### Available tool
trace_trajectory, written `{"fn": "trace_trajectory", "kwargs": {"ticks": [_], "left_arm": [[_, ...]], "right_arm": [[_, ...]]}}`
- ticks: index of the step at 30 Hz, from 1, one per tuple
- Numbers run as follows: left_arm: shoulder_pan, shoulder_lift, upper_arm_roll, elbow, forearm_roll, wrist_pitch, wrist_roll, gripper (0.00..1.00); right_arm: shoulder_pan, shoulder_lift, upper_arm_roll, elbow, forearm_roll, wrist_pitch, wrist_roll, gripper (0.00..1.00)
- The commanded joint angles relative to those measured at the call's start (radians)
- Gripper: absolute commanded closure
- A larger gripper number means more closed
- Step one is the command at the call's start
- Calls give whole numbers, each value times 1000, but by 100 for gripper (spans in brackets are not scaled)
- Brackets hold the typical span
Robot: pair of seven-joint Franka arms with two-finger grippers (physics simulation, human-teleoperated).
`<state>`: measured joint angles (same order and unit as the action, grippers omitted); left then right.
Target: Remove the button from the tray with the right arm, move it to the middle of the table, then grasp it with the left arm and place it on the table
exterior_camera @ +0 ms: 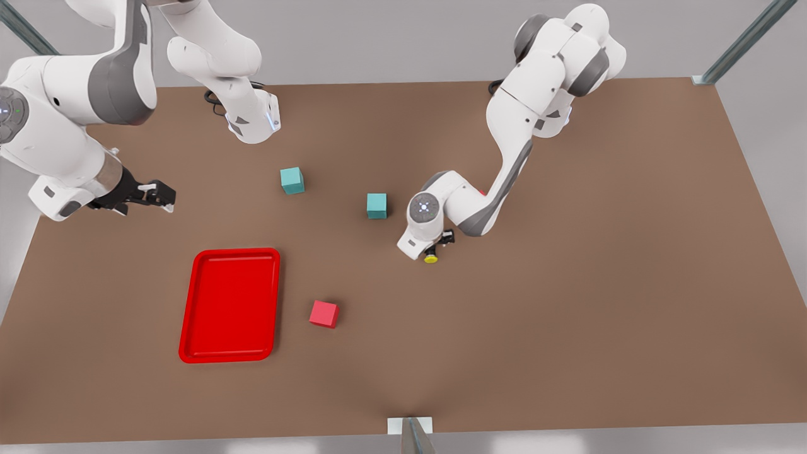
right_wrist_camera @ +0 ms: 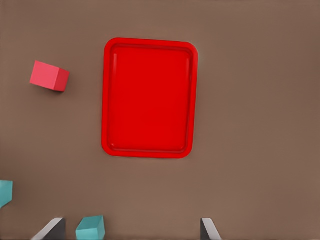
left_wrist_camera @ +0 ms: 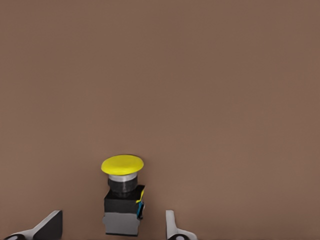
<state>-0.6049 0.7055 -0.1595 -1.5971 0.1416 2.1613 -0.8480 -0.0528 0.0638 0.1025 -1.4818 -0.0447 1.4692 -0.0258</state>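
Observation:
The button (exterior_camera: 431, 256), a yellow cap on a dark grey base, rests on the brown table (exterior_camera: 567, 284) near the middle. My left gripper (exterior_camera: 443, 244), on the arm at the front view's right, hovers low right at it. In the left wrist view the button (left_wrist_camera: 123, 197) lies between the spread fingertips (left_wrist_camera: 50, 227), with a gap on each side; the left gripper (left_wrist_camera: 112, 229) is open. The red tray (exterior_camera: 230, 253) lies at the front view's lower left. My right gripper (exterior_camera: 157, 194) hangs open high above the table, and from there the tray (right_wrist_camera: 150, 43) lies flat below.
Two teal cubes (exterior_camera: 292, 180) (exterior_camera: 376, 205) sit behind the middle, the second close to the left arm's wrist. A red cube (exterior_camera: 324, 313) lies just beside the tray; the right wrist view has it too (right_wrist_camera: 49, 76). Bare table stretches across the front view's right half.

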Motion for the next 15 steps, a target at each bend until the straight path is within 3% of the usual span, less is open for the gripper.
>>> {"fn": "trace_trajectory", "kwargs": {"ticks": [1,15], "left_arm": [[-1,-5,0,-11,7,71,86,0],[19,2,-2,-70,6,132,49,0]], "right_arm": [[-27,1,0,0,0,5,-74,0],[-28,19,2,12,-17,48,-74,0]]}}
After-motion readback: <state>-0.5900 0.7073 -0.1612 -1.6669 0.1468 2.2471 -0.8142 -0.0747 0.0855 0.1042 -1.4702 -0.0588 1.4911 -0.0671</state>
